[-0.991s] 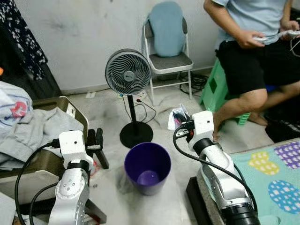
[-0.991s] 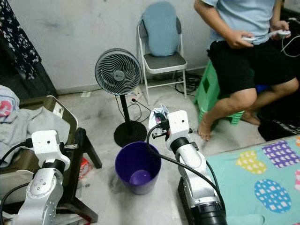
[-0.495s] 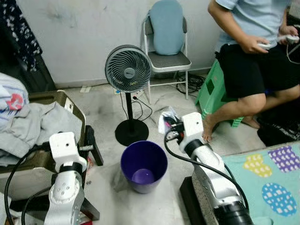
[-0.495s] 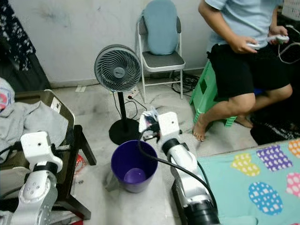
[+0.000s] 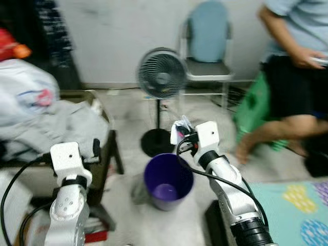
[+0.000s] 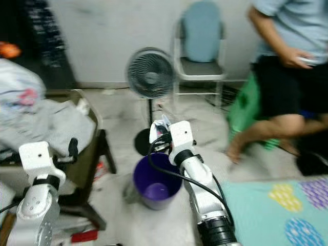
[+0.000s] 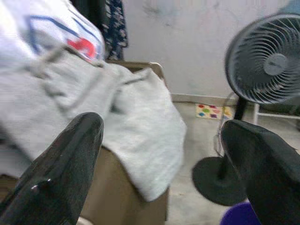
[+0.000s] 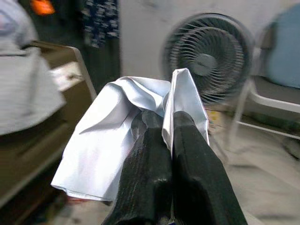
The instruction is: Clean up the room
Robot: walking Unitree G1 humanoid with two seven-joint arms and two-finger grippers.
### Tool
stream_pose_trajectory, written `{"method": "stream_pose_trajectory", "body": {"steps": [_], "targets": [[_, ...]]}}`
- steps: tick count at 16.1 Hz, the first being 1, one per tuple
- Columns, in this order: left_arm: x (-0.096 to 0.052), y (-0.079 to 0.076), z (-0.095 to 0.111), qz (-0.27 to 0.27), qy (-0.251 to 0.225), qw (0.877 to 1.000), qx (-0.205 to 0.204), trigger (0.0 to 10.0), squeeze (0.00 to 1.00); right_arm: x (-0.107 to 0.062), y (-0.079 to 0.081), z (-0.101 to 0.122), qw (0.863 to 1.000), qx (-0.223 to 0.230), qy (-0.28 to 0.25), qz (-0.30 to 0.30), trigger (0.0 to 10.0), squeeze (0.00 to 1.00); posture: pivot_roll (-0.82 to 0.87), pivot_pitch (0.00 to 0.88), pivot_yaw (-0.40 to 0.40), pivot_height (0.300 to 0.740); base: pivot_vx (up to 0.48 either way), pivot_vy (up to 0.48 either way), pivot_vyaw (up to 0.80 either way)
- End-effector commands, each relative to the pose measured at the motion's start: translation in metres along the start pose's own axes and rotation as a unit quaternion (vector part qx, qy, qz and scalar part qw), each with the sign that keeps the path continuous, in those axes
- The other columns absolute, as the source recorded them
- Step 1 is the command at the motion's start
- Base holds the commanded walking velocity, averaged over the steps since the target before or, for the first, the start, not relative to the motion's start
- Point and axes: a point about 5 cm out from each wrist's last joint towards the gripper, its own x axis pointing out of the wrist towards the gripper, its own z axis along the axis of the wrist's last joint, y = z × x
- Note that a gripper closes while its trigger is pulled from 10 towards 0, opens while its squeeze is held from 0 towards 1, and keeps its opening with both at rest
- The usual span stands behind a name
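My right gripper [image 5: 180, 138] is shut on a crumpled silvery-white wrapper [image 8: 116, 129], which sticks up past the black fingers [image 8: 152, 140]. It hangs just above the far right rim of the purple bin [image 5: 168, 182] standing on the floor between my arms; the bin is empty. My left gripper [image 7: 164, 136] is open with nothing in it, raised to the left of the bin beside a pile of grey and white clothes [image 5: 48, 115]. The eye views are blurred.
A standing fan [image 5: 162, 73] is just behind the bin, with a folding chair [image 5: 207, 64] at the wall. A person [image 5: 300, 56] sits on a green stool at the right. The clothes lie on a brown seat [image 5: 105, 154]. A patterned mat [image 5: 302, 210] lies at the lower right.
The whole picture has swung and blurred, so the camera turned left. My right gripper has brought the wrapper leftward, closer over the bin's rim. The left gripper stays open.
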Motion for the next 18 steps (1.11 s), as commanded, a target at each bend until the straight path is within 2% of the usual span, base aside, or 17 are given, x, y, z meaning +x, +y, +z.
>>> {"method": "stream_pose_trajectory", "body": {"steps": [1, 3, 5, 7, 8, 9, 14, 18], "targets": [[0.003, -0.005, -0.002, -0.023, 0.009, 1.000, -0.005, 10.0, 0.00, -0.002, -0.007, 0.002, 1.000, -0.002, -0.003, -0.018, 10.0, 0.00, -0.09, 0.000, 0.001, 0.740, 0.000, 0.000, 0.00], [0.003, -0.012, -0.001, -0.053, 0.009, 0.998, -0.028, 10.0, 0.00, -0.004, -0.011, 0.001, 1.000, -0.008, -0.003, -0.030, 10.0, 0.00, -0.10, 0.000, 0.008, 0.740, 0.000, 0.000, 0.00], [0.005, -0.014, -0.001, -0.064, 0.011, 0.997, -0.028, 10.0, 0.00, -0.006, -0.015, -0.001, 0.999, -0.008, 0.003, -0.044, 10.0, 0.00, -0.10, 0.000, 0.010, 0.740, 0.000, 0.000, 0.00], [0.005, -0.016, 0.001, -0.080, 0.007, 0.996, -0.041, 10.0, 0.00, -0.007, -0.016, -0.002, 0.999, 0.010, 0.006, -0.049, 10.0, 0.00, -0.11, 0.000, 0.010, 0.740, 0.000, 0.000, -0.29], [0.003, -0.022, 0.003, -0.108, 0.002, 0.992, -0.063, 10.0, 0.00, -0.006, -0.016, 0.000, 0.999, 0.010, 0.002, -0.050, 10.0, 0.00, -0.11, 0.000, 0.009, 0.740, 0.000, 0.000, -0.55], [-0.001, -0.033, 0.006, -0.159, 0.002, 0.984, -0.085, 10.0, 0.00, -0.006, -0.017, 0.000, 0.999, 0.008, 0.002, -0.052, 10.0, 0.00, -0.10, 0.000, 0.008, 0.740, 0.000, 0.000, 0.00], [-0.004, -0.035, 0.001, -0.190, 0.021, 0.978, -0.085, 10.0, 0.00, -0.008, -0.019, -0.001, 0.998, 0.014, 0.005, -0.060, 10.0, 0.00, -0.11, 0.000, 0.013, 0.740, 0.000, 0.000, 0.00], [-0.004, -0.033, 0.002, -0.188, 0.020, 0.978, -0.084, 10.0, 0.00, -0.007, -0.018, 0.000, 0.998, 0.012, 0.004, -0.058, 10.0, 0.00, -0.11, 0.000, 0.013, 0.740, 0.000, 0.000, 0.00]]}}
